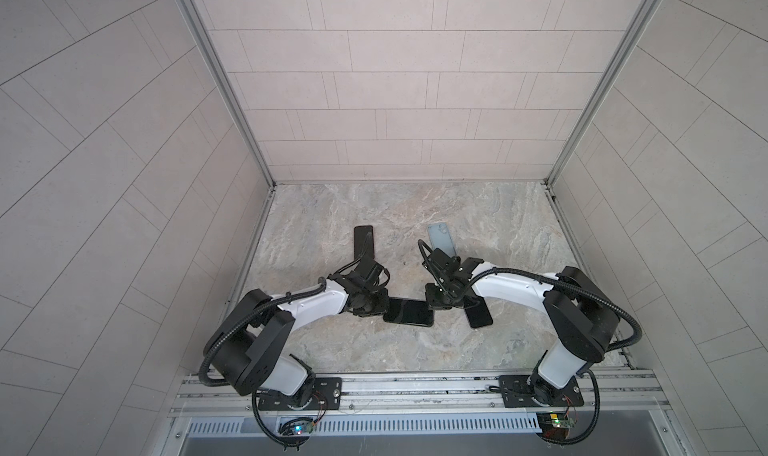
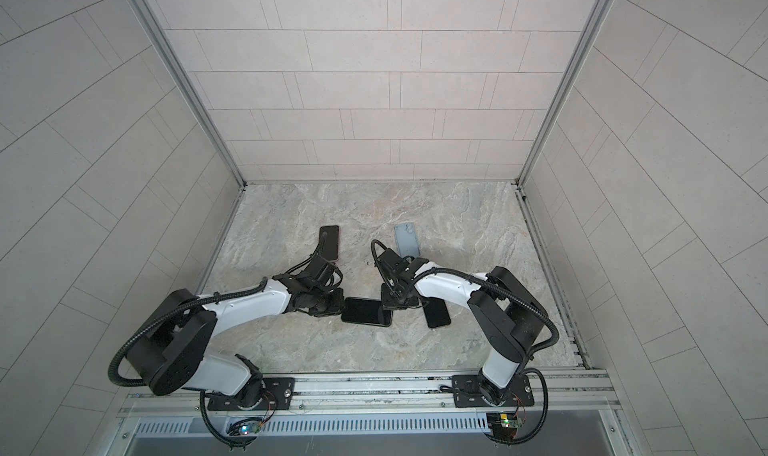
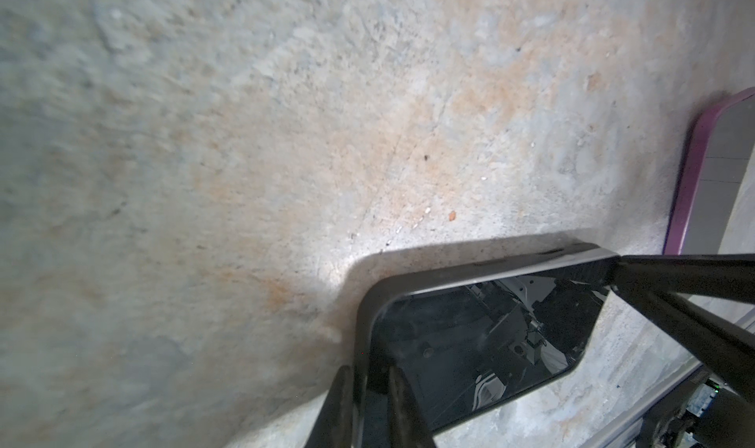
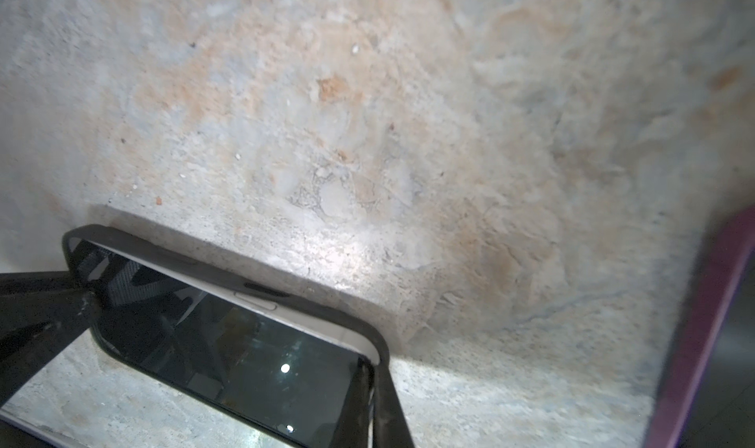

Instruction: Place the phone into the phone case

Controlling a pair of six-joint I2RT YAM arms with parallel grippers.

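Over the middle of the stone-patterned table [image 1: 415, 208], the phone [image 1: 409, 312] is held screen up between the two arms. It sits partly inside the black phone case [image 4: 228, 262], whose rim stands off one white corner. The left claw [image 3: 369, 370] grips one end of the case, and the right claw [image 4: 371, 368] seems clamped tight on the opposite rim.

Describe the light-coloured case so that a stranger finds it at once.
Start at the stone table. On its far half, just beyond the right arm, lies a flat case. It alone is pale blue-grey; all else lying there looks dark.
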